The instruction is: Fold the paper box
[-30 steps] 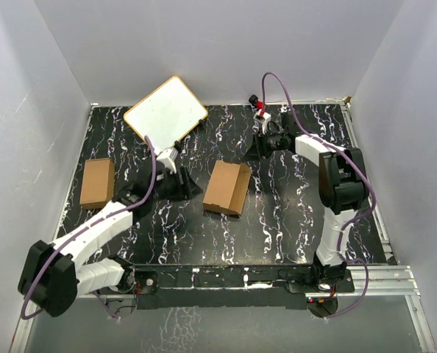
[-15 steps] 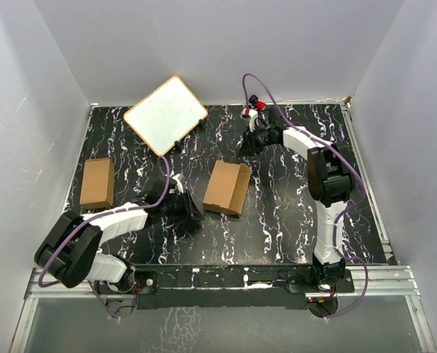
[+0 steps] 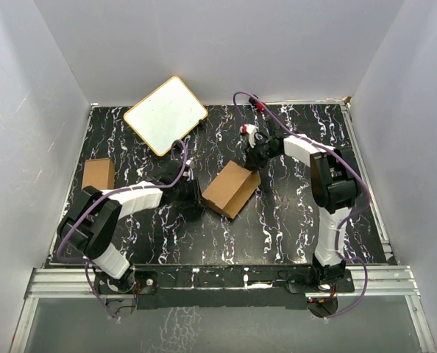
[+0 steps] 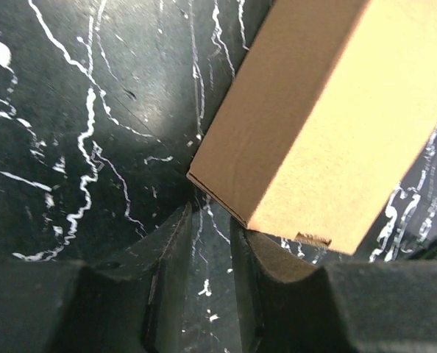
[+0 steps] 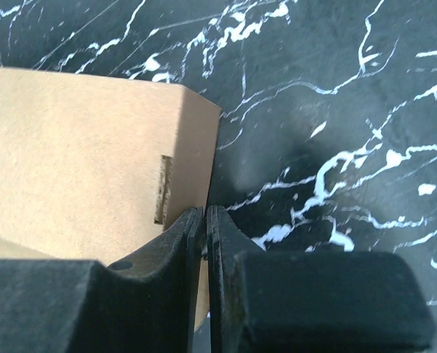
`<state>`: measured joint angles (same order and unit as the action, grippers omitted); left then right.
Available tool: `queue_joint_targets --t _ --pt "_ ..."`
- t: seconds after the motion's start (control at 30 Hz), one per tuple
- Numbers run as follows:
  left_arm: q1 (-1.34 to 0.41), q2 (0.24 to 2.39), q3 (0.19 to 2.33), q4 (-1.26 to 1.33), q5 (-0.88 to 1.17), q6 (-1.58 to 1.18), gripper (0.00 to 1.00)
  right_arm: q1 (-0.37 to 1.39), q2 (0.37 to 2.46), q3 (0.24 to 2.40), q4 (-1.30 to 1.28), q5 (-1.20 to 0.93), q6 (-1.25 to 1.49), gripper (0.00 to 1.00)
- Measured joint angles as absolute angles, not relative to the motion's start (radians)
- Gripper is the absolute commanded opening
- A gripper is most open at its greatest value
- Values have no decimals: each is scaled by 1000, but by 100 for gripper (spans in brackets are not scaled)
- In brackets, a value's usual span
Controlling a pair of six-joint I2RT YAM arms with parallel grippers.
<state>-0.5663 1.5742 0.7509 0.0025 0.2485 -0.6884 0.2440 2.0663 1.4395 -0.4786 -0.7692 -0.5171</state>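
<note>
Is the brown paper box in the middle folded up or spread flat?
Folded up: the paper box is an oblong carton with solid sides, one long flap standing open.

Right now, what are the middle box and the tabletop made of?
Paper box: plain brown cardboard, matte; fibrous surface and a die-cut slot show in the wrist views. Tabletop: black with white marble-like veining, slight sheen; likely printed sheet or laminate, can't tell which.
</note>
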Motion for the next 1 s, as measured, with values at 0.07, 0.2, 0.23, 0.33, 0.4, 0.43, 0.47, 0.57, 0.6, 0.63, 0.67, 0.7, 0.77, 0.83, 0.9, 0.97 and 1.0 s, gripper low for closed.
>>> queue_joint_targets --t 0.07,0.2,0.23,0.33,0.4,0.43,0.47,0.57,0.6,0.63,0.67,0.7,0.77,0.83,0.9,0.97,1.0 --pt "-566 1596 780 -28 222 -661 28 241 2027 1400 -483 -758 -539 14" --pt "-563 1614 834 -90 179 -605 29 241 1917 1298 -500 -734 -591 14" --pt "-559 1628 859 -108 170 -587 29 241 1896 1279 -501 -727 -603 14" --pt "-548 1681 928 -148 147 -537 30 240 1818 1195 -510 -702 -644 14" --pt "-543 1724 983 -175 141 -501 30 240 1770 1138 -526 -690 -668 15" --pt "-542 1747 1012 -187 140 -485 30 240 1747 1110 -532 -686 -679 15" --pt "-540 1769 1040 -196 140 -468 30 241 1724 1084 -544 -684 -688 15" --pt "-538 1831 1123 -216 141 -424 31 250 1681 1029 -582 -683 -714 15" --pt "-537 1853 1153 -223 141 -409 31 257 1672 1016 -596 -684 -724 15" --pt "-537 1876 1184 -231 141 -393 32 266 1665 1008 -612 -684 -734 15" --pt "-535 1896 1214 -240 141 -378 32 274 1657 1001 -625 -684 -743 15" --pt "-533 1914 1240 -248 142 -363 32 282 1649 995 -640 -683 -755 15" --pt "-531 1948 1291 -264 147 -337 34 302 1634 980 -672 -686 -780 15" --pt "-529 1985 1343 -277 157 -308 34 331 1621 963 -707 -696 -803 16" --pt "-529 2020 1396 -291 179 -283 35 363 1609 950 -736 -715 -821 17" --pt "-529 2054 1446 -303 208 -262 37 388 1607 948 -758 -735 -834 18" --pt "-529 2070 1468 -310 222 -254 38 399 1607 948 -765 -744 -841 19"
